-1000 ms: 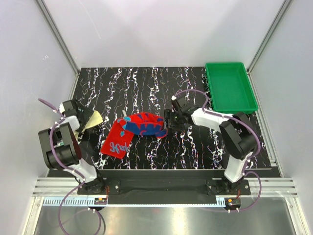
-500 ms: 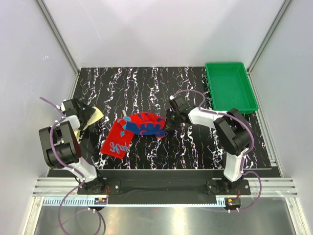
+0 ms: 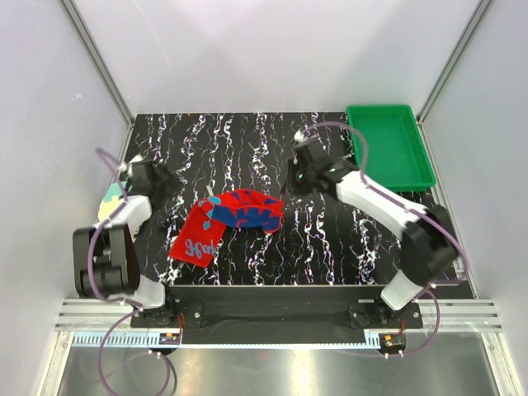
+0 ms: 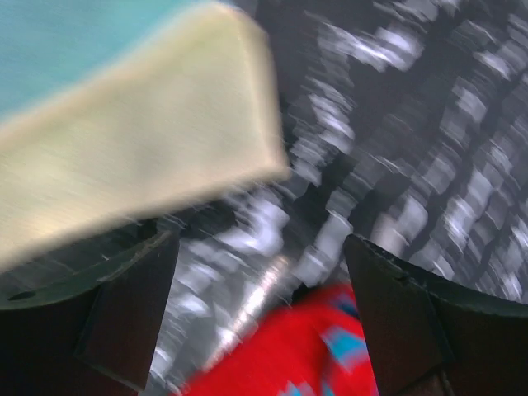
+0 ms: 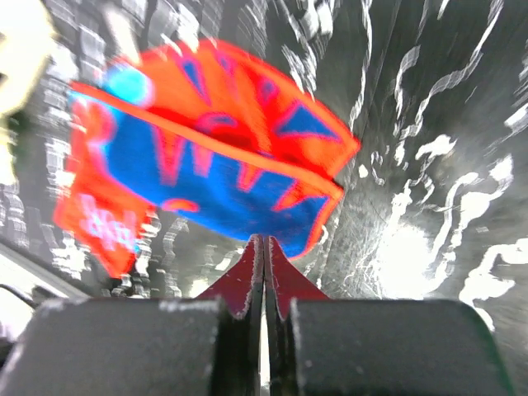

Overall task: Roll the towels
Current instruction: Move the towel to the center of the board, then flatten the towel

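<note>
The red towel with blue blotches [image 3: 231,221] lies loosely folded at mid-table, its lower-left end flat. It also shows in the right wrist view [image 5: 214,157] and at the bottom of the left wrist view [image 4: 289,359]. The pale yellow towel with a teal patch [image 3: 110,202] lies at the table's left edge and fills the upper left of the left wrist view [image 4: 124,157]. My left gripper [image 3: 158,179] [image 4: 260,242] is open and empty, between the two towels. My right gripper [image 3: 295,180] [image 5: 266,239] is shut on nothing, raised just right of the red towel.
A green plastic tray [image 3: 389,146] stands at the back right corner of the black marbled table [image 3: 239,140]. White enclosure walls and aluminium posts close in the left, right and back sides.
My right gripper has shut and drawn back up and away from the red towel's right end. My left gripper has swung to the right; the yellow towel now lies to its left.
</note>
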{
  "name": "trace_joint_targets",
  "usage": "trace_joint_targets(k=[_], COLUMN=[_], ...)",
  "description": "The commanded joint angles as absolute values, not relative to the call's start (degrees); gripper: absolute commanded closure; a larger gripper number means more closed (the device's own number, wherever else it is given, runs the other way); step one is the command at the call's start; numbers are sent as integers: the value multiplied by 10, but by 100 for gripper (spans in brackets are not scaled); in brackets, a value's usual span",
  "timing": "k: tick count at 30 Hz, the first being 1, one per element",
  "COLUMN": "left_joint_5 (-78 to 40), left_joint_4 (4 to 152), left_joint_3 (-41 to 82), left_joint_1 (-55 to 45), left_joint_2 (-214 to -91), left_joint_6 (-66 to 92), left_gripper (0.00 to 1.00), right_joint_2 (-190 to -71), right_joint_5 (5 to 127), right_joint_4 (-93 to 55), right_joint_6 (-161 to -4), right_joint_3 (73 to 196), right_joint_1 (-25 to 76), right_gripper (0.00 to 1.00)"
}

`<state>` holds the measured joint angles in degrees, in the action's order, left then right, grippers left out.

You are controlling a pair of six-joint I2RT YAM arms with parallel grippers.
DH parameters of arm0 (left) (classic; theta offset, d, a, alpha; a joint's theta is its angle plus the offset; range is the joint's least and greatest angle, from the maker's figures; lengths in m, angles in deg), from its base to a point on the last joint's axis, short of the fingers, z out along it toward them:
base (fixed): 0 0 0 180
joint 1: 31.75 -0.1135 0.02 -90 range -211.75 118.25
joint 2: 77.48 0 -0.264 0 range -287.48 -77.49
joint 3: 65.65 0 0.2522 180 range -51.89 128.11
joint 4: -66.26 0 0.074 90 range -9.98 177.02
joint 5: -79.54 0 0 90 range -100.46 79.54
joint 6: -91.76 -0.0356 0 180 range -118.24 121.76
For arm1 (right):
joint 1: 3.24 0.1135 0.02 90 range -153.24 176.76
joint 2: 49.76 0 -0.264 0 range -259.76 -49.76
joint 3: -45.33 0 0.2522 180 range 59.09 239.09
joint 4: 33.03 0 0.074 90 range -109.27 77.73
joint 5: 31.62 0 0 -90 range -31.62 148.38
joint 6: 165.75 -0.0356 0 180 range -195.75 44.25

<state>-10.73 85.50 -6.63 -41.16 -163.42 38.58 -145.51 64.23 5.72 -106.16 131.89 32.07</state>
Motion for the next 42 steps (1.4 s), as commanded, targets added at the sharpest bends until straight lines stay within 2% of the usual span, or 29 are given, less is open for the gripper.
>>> trace_joint_targets(k=[1, 3, 5, 6, 9, 10, 11, 13, 17, 23, 26, 32, 35, 39, 40, 42], left_joint_5=[-52, -48, -49, -51, -68, -80, -93, -122, -94, -150, -135, -149, -149, -145, -146, -145], left_joint_4=[883, 912, 940, 971, 1054, 1073, 1110, 1146, 1238, 1236, 1220, 1219, 1219, 1218, 1218, 1217], left_joint_3=[-48, -45, -35, -29, 4, 16, 22, 33, 37, -9, -24, -23, -25, -26, -26, -28], left_joint_1=[-326, -307, -302, -302, -295, -286, -281, -273, -273, -271, -271, -271, -271, -271, -271, -271], left_joint_2=[-1531, -1503, -1482, -1475, -1444, -1433, -1408, -1377, -1305, -1224, -1197, -1219, -1222, -1220, -1220, -1222], left_joint_6=[366, 374, 380, 377, 367, 367, 356, 337, 252, 227, 232, 229, 229, 229, 229, 229], left_gripper=[12, 11, 11, 11, 8, 7, 1, 1, 1, 1, 1, 1, 1, 1, 1, 1], right_joint_2=[-1348, -1316, -1324, -1336, -1407, -1416, -1424, -1453, -1507, -1577, -1595, -1620, -1632, -1632, -1631, -1623], right_joint_5=[565, 540, 545, 554, 582, 582, 595, 599, 615, 626, 642, 665, 676, 678, 679, 680], right_joint_4=[121, 125, 149, 157, 156, 144, 120, 100, 80, 64, 40, 4, -6, -10, -11, -17], right_joint_6=[-1024, -1026, -1030, -1034, -1045, -1048, -1053, -1063, -1064, -1069, -1083, -1102, -1110, -1123, -1126, -1135], right_joint_3=[1363, 1348, 1340, 1335, 1319, 1311, 1299, 1298, 1326, 1347, 1333, 1316, 1315, 1309, 1302, 1290], right_joint_1=[325, 325, 322, 322, 323, 323, 323, 323, 323, 322, 324, 328, 334, 341, 342, 344], right_gripper=[100, 100, 91, 63, 33, 29, 27, 23, 23, 25, 27, 30, 37, 53, 60, 66])
